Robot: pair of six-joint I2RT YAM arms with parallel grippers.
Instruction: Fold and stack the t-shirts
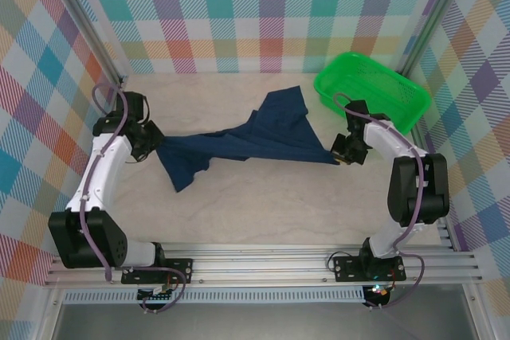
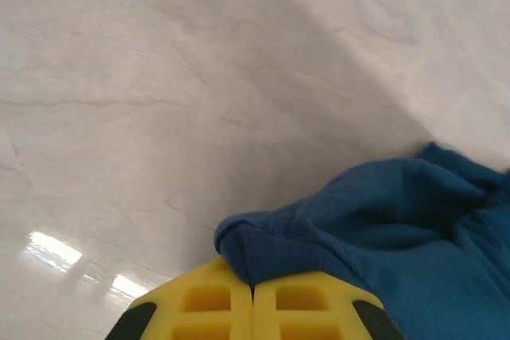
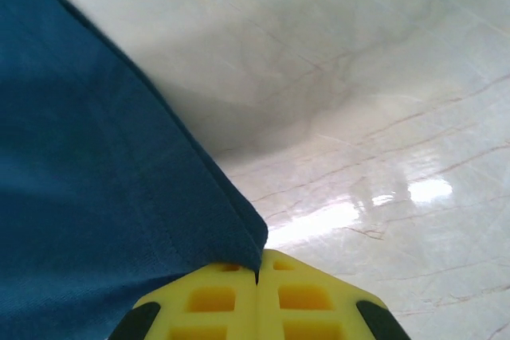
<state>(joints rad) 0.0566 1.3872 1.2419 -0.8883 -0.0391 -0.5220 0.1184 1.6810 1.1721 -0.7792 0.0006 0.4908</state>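
Navy t-shirt (image 1: 247, 145) is stretched over the table (image 1: 239, 220), beside the green basket (image 1: 414, 95) on its left-arm side. Left tool (image 2: 253, 286), at the cloth end far from the basket: jaws pressed together on a bunched fold. Right tool (image 3: 256, 267), just in front of the basket: jaws clamped on the opposite hem.

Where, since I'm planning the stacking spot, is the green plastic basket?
In the top view, the green plastic basket sits at the far right of the pale marbled table, just beyond the right hand and right of the dark navy cloth t-shirt.
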